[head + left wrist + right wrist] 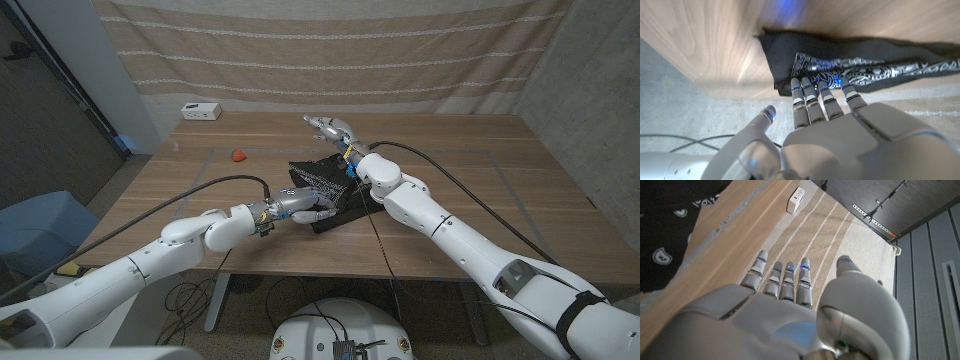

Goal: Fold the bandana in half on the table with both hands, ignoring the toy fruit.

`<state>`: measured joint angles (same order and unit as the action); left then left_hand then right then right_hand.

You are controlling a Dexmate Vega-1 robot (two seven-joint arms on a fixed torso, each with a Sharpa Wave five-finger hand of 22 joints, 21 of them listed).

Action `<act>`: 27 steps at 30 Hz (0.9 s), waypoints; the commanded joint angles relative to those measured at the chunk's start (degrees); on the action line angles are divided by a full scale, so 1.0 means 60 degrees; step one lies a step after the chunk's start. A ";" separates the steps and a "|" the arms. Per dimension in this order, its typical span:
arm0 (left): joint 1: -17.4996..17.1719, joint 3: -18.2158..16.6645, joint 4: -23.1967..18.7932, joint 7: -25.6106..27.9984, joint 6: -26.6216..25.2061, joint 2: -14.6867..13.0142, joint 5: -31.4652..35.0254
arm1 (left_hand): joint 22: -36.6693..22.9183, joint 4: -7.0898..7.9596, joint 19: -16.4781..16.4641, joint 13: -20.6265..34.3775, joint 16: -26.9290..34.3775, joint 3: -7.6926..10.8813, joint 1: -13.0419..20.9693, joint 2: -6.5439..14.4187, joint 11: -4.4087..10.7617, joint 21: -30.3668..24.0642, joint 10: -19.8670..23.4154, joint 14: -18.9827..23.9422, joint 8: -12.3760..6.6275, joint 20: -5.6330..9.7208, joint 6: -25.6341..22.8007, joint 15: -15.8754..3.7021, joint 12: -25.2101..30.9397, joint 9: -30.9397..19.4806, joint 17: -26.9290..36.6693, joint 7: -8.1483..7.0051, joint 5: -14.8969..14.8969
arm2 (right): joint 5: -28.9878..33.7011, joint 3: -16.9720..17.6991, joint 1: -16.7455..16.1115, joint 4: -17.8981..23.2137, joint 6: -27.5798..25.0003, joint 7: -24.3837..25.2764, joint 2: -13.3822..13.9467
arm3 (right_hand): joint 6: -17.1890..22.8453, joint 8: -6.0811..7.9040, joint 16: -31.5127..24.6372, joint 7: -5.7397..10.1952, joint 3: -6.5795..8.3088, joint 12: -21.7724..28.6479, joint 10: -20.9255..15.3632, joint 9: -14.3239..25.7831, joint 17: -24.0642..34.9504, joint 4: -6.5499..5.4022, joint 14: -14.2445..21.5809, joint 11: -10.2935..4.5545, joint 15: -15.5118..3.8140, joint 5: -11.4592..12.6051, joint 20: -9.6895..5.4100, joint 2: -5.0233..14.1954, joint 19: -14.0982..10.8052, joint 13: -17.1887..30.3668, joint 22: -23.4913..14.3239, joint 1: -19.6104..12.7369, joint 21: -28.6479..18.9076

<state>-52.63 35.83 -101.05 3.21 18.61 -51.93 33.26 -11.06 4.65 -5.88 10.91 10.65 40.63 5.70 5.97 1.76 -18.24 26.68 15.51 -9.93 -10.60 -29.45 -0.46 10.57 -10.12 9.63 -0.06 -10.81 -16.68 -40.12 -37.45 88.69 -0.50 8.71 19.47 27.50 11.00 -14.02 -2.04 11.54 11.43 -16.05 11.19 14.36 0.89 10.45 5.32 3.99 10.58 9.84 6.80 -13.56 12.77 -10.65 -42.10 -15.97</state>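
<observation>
Striped curtain behind a wooden table point(450, 215) where one black patterned bandana point(325, 190) lies near the middle, the left hand point(300, 203) touching its near-left edge with fingers extended, the right hand point(333, 128) open and empty beyond it, one red toy fruit point(239, 155) far left, one white box point(201, 111) at the far edge

Both arms are made of glossy white rounded shells, joined by bulbous segments. A black cable runs along the outside of each forearm toward the wrist. The left hand point(303, 203) and the right hand point(334, 128) have smooth grey-white backs, with a metallic, exposed section at the wrists behind them. The fingers point(812, 102) are silver-grey, jointed in short links, and small blue lights glow near their tips. A dark band circles the right arm far behind its fingers.
</observation>
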 commanded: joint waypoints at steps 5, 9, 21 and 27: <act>-0.0653 -0.0867 0.0035 0.1917 0.1450 -0.0011 -0.0552 | -0.0062 -0.0417 -0.0262 0.0009 0.0060 0.0065 0.0310 -0.0015 0.0046 -0.0121 -0.0397 0.0362 0.0042 -0.0029 0.0642 0.0071 0.0021 -0.0032 0.0030 -0.0424 0.0081 | 0.2308 0.0326 -0.0840 0.1744 -0.0621 0.1560 0.1276 | -0.0072 -0.0004 -0.0099 0.0059 0.0027 0.0045 -0.0004 0.0025 -0.0009 0.0120 0.0133 -0.0038 -0.0056 -0.0002 -0.0030 -0.0043 -0.0205 -0.0003 -0.0031 -0.0154 -0.0086; -0.0842 -0.1103 -0.0062 0.2202 0.1530 0.0004 -0.0427 | -0.0071 -0.0485 -0.0317 0.0013 0.0069 0.0061 0.0342 -0.0050 0.0046 -0.0140 -0.0374 0.0430 0.0030 -0.0018 0.0746 0.0049 0.0060 -0.0034 0.0036 -0.0496 0.0093 | 0.2677 0.0431 -0.1136 0.2077 -0.0920 0.1970 0.1405 | -0.0041 0.0014 -0.0087 0.0031 0.0016 0.0051 -0.0008 0.0027 -0.0011 0.0128 0.0111 -0.0034 -0.0046 -0.0004 -0.0042 -0.0050 -0.0202 -0.0004 -0.0031 -0.0137 -0.0079; -0.1293 -0.1749 -0.0165 0.2222 0.0527 -0.0152 -0.0568 | -0.0095 -0.0609 -0.0315 0.0028 0.0049 -0.0037 0.0321 -0.0224 -0.0004 -0.0135 -0.0194 0.0462 -0.0113 -0.0028 0.0546 0.0024 0.0174 -0.0041 0.0067 -0.0361 0.0131 | 0.4522 0.0225 -0.1841 0.3382 -0.3112 0.2959 0.1821 | 0.0031 0.0055 -0.0023 0.0028 -0.0102 0.0069 -0.0018 0.0033 -0.0024 0.0128 -0.0013 -0.0082 -0.0039 -0.0013 -0.0063 -0.0186 -0.0207 -0.0010 -0.0030 0.0028 -0.0052; -0.1486 -0.1959 -0.0109 0.2447 0.0302 -0.0220 -0.0703 | -0.0113 -0.0595 -0.0315 0.0041 0.0068 -0.0095 0.0234 -0.0250 -0.0105 -0.0132 0.0055 0.0537 -0.0222 -0.0045 0.0252 0.0034 0.0280 -0.0048 0.0091 -0.0193 0.0128 | 0.5242 -0.0064 -0.1943 0.3728 -0.4361 0.3076 0.1824 | -0.0047 0.0034 0.0029 -0.0058 -0.0281 0.0030 0.0125 0.0037 -0.0020 0.0060 -0.0130 -0.0094 -0.0017 -0.0022 -0.0055 -0.0369 -0.0177 -0.0012 -0.0032 0.0300 -0.0015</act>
<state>-59.40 26.72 -101.76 15.61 23.68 -52.59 30.23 -11.61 1.23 -7.58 10.92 10.65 40.15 7.34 4.89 1.46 -18.68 25.75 18.13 -10.67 -10.44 -26.62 -0.20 11.54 -10.29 10.01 -1.68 -10.15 6.97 -38.27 -46.20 104.95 -15.69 24.06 28.89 27.16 11.00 -13.97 -1.77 10.10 11.45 -15.52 11.33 14.10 1.31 10.20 4.78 3.78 10.59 9.63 4.88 -14.56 12.50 -10.66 -40.78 -15.97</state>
